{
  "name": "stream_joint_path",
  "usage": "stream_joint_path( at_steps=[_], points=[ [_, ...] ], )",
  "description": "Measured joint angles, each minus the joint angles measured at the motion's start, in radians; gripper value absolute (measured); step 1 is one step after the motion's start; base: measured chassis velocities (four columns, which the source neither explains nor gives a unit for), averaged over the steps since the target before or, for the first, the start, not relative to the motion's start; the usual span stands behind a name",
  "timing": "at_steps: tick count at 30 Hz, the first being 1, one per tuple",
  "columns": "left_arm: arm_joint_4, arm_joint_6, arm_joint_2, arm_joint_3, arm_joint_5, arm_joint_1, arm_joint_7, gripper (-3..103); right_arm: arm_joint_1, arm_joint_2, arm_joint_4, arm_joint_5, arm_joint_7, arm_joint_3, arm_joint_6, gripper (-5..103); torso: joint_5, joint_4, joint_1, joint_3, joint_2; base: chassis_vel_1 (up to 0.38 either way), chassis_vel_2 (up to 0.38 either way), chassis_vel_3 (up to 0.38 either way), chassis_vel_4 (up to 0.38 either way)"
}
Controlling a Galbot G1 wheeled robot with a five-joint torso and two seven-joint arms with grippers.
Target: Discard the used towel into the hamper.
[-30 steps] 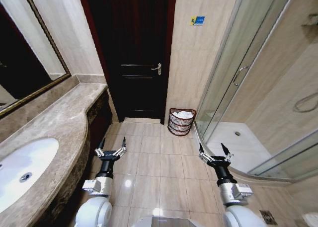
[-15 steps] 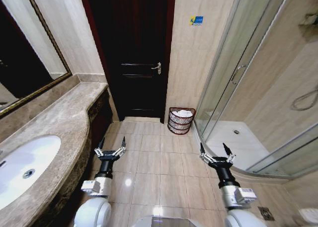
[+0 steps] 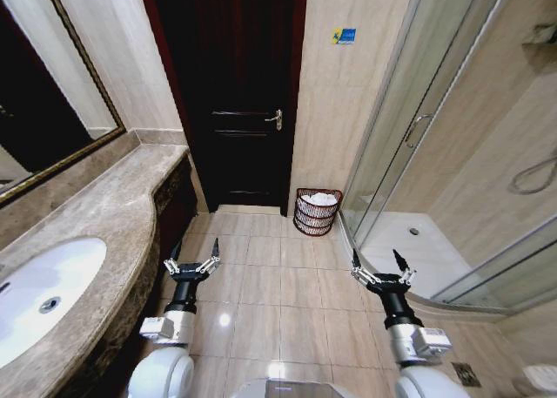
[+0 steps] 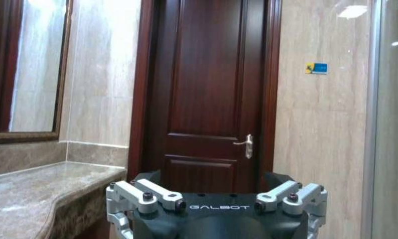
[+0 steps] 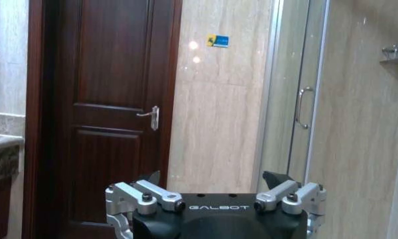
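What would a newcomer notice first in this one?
The dark door straight ahead, with the hamper on the floor to its right, holding something white. Nearer the camera, the left gripper and right gripper hang open over the floor tiles, between the marble counter and the glass shower.

Hamper (image 3: 318,212) sits centre frame on the floor (image 3: 278,285), between door (image 3: 233,93) and shower (image 3: 435,154); towel (image 3: 320,199) inside; counter (image 3: 78,250) lower left.
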Motion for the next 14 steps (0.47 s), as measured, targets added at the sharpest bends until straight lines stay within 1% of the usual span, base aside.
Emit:
stream_joint_path(
  at_steps=[14],
  points=[
    [-0.005, 0.007, 0.001, -0.001, 0.004, 0.001, 0.0, 100, 0.0, 0.0, 0.001, -0.001, -0.002, 0.0, -0.002, 100, -0.0001, 0.0, 0.0, 0.0, 0.0, 0.0, 0.0, 0.0, 0.0]
  ],
)
